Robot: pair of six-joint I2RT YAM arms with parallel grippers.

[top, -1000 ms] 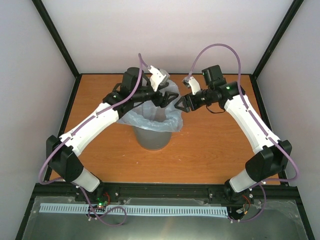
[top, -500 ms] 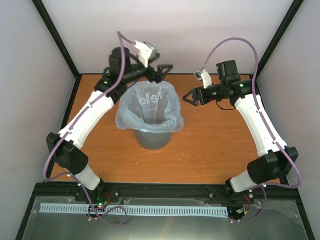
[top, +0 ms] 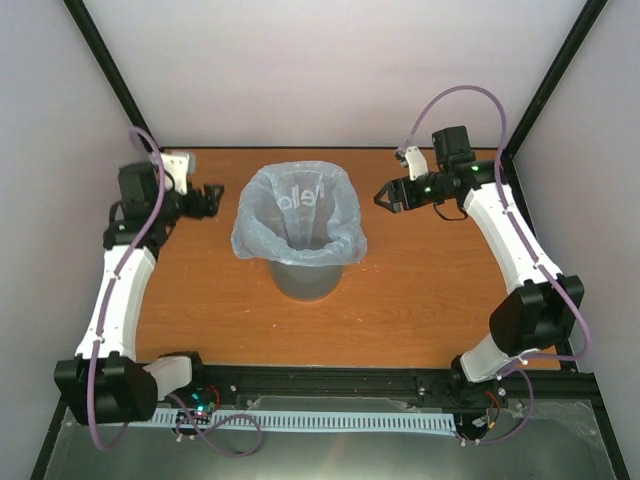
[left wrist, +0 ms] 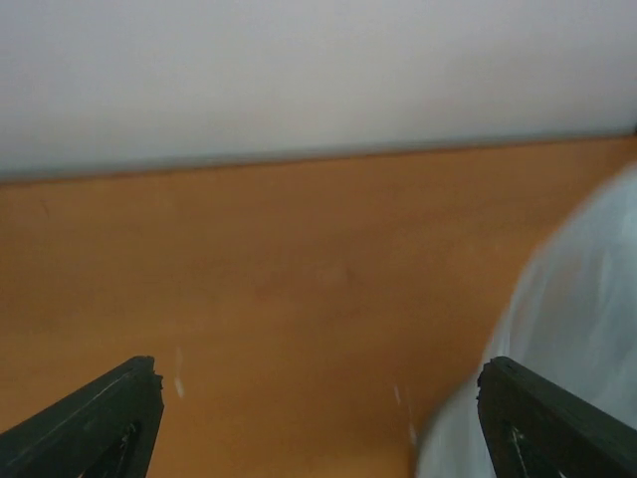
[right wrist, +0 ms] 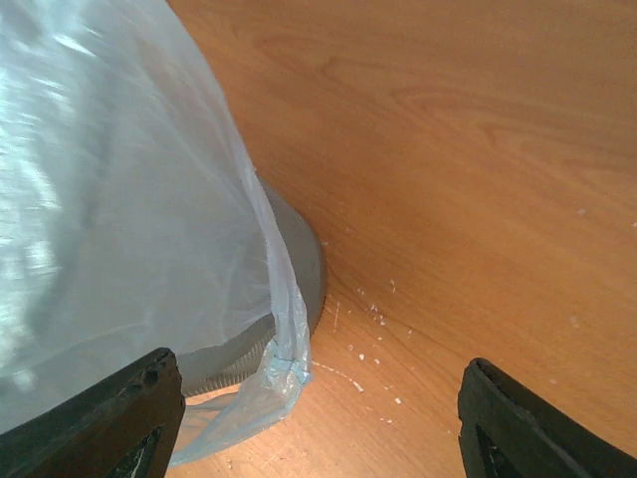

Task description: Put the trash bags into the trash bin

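At the middle of the surface (top: 420,290), the trash bin (top: 305,282) stands upright, with the trash bag (top: 255,235) lining it and draped over its rim. Your left pincer (top: 210,200) and right pincer (top: 381,198) flank it, pointing inward. Both are spread open and empty, touching nothing. The right looks slightly nearer the bag.

- The trash bin (top: 305,280) stands near the middle of the table (top: 420,290).
- The trash bag (top: 298,215) sits in it and hangs over its rim.
- The left gripper (top: 212,197) is left of it, the right gripper (top: 382,198) right, neither touching.
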